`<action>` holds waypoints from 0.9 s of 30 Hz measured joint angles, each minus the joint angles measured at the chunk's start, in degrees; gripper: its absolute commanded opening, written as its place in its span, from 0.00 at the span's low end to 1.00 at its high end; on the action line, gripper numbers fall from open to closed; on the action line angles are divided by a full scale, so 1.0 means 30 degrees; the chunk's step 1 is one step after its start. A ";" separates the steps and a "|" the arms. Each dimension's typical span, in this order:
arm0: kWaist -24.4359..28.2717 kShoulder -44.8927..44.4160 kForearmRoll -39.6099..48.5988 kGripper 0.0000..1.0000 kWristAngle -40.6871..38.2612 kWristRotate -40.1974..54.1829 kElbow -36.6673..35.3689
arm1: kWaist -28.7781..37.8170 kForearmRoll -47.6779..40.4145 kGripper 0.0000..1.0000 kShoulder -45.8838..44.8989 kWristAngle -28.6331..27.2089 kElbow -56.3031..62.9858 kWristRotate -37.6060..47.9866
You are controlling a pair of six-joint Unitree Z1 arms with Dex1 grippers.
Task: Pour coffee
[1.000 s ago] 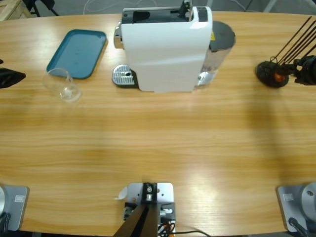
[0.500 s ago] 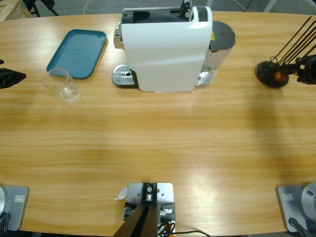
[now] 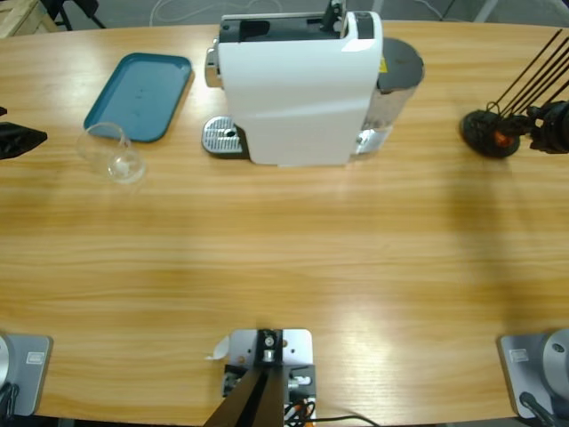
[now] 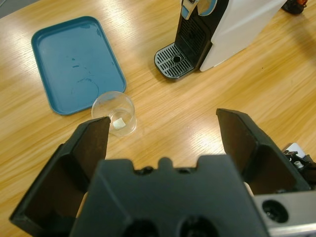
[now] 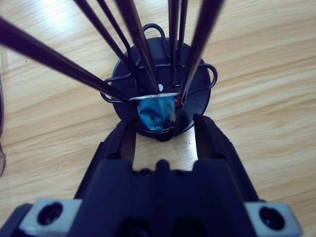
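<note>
Unmoved, right end effector [image 5: 163, 129] straddles capsule [image 5: 156, 114].

The left gripper [image 4: 163, 133] hangs above the table with its two black jaws spread wide, only its dark tip [image 3: 18, 140] showing at the high view's edge. The right gripper [image 5: 164, 129] sits low, jaws parted a little, at the opposite edge [image 3: 553, 127].

A long wooden table [image 3: 293, 258] carries a white coffee machine [image 3: 298, 84] at the far middle. Left of it lies a teal tray [image 3: 140, 95], with a clear glass [image 3: 112, 153] just beside the tray's near corner. A black wire rack [image 3: 491, 132] stands far right.
</note>
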 measured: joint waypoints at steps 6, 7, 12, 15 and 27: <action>0.0000 0.0000 -0.0006 0.93 0.0000 0.0000 0.0015 | 0.0000 -0.0122 0.09 0.0040 0.0200 0.0000 -0.0413; 0.0000 0.0000 -0.0012 0.93 0.0001 0.0000 0.0015 | 0.0000 -0.0133 0.09 0.0040 0.0208 0.0000 -0.0487; 0.0000 0.0000 -0.0079 0.93 0.0000 0.0000 0.0039 | -0.0003 -0.0177 0.00 0.0041 0.0209 0.0000 -0.0717; 0.0000 0.0000 -0.0114 0.93 0.0000 0.0000 0.0156 | -0.0004 -0.0191 0.00 0.0041 0.0209 0.0001 -0.0737; 0.0000 -0.0001 -0.0156 0.99 0.0000 0.0000 0.0240 | 0.0364 0.0455 0.00 -0.0947 0.0089 -0.0085 -0.0862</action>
